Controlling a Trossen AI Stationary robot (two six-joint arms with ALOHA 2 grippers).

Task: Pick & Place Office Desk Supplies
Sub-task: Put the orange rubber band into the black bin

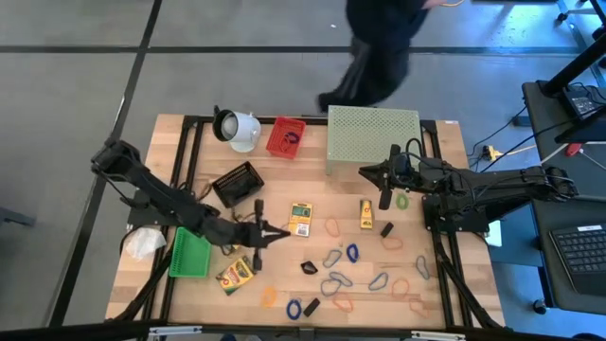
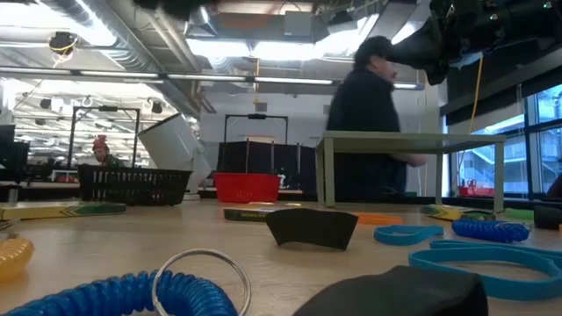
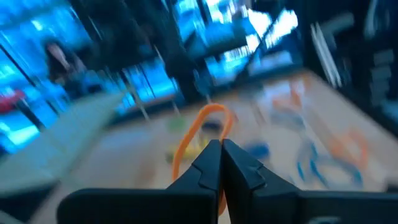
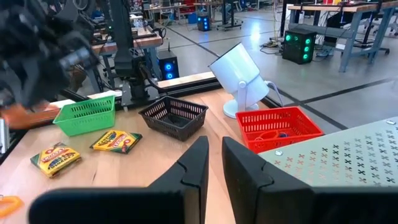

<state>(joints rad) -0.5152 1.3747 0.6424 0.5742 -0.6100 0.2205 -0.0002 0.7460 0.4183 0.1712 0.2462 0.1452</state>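
Observation:
My left gripper is over the table's middle left and is shut on a thin orange rubber band. My right gripper hangs in front of the pale green mesh stand; in its wrist view its fingers stand a narrow gap apart with nothing between them. Crayon boxes lie flat on the wood. Loose rubber bands and blue coiled wrist bands are scattered across the near right part of the table. My left gripper pinches the orange rubber band at one spot of its loop between the two fingertips. The fingers point roughly level. The rest of the loop stands out beyond the fingertips, and one strand falls beside them. It seems clear of the table.
A green basket, a black basket and a red basket stand at the left and far middle. The white cup-shaped object is at the far edge. A person moves behind the table.

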